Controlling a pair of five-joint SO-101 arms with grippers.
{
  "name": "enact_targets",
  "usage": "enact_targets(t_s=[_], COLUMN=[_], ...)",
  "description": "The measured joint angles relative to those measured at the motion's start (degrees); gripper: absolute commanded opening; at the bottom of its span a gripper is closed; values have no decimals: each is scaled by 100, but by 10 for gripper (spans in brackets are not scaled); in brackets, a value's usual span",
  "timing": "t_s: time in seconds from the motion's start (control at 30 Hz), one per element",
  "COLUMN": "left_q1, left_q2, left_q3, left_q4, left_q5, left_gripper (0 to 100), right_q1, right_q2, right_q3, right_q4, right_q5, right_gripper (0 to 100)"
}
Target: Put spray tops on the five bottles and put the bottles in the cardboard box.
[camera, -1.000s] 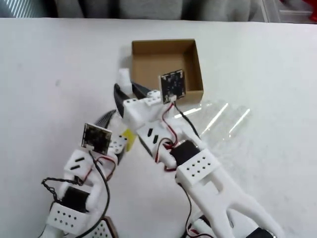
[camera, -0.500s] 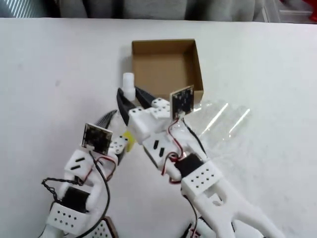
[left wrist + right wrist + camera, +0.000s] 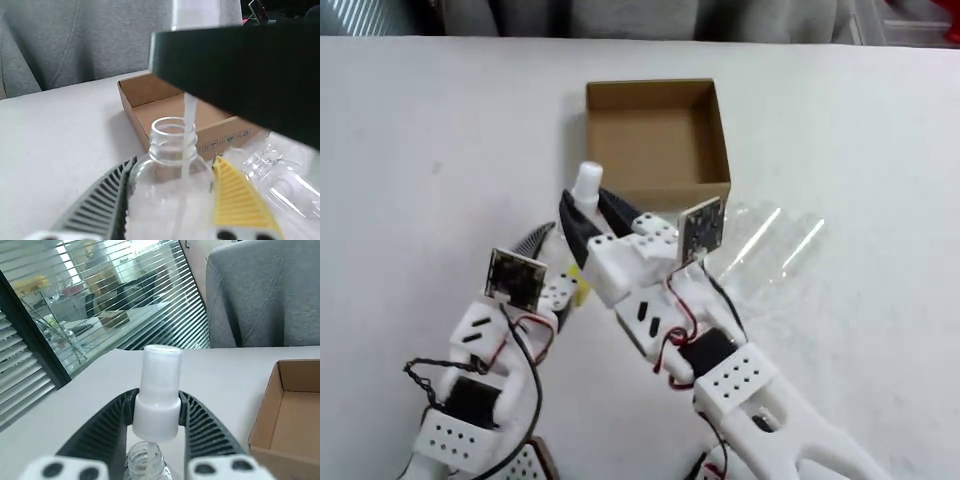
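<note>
Clamping the spray top (image 3: 160,367) upright, right gripper (image 3: 157,404) hangs directly above the bottle (image 3: 172,150) mouth, tube (image 3: 189,112) tip inside; left gripper (image 3: 172,182) grips the bottle below, axis vertical.

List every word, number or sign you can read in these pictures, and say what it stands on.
On the cardboard box: a row of small printed marks on its outer wall, too small and blurred to read.
On the bottle and the spray top: no print to be seen.
Nothing else here carries text that can be read.
</note>
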Motion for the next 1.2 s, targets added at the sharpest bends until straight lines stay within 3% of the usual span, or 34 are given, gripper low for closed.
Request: enact_targets(t_s=[0.23, 0.6, 1.2], left_q1=[0, -18, -18], left_q2=[-9, -9, -9], left_q3=[0, 0, 0], left_q4=[0, -9, 0], left_q5=[-9, -9, -9], left_gripper=[98, 98, 98], right_q1=[-246, -308, -422], right_q2=[123, 123, 79], right_q3=[501, 527, 527], right_q4=[-844, -967, -756], right_q5=[9, 18, 1222], right_gripper=[16, 16, 18])
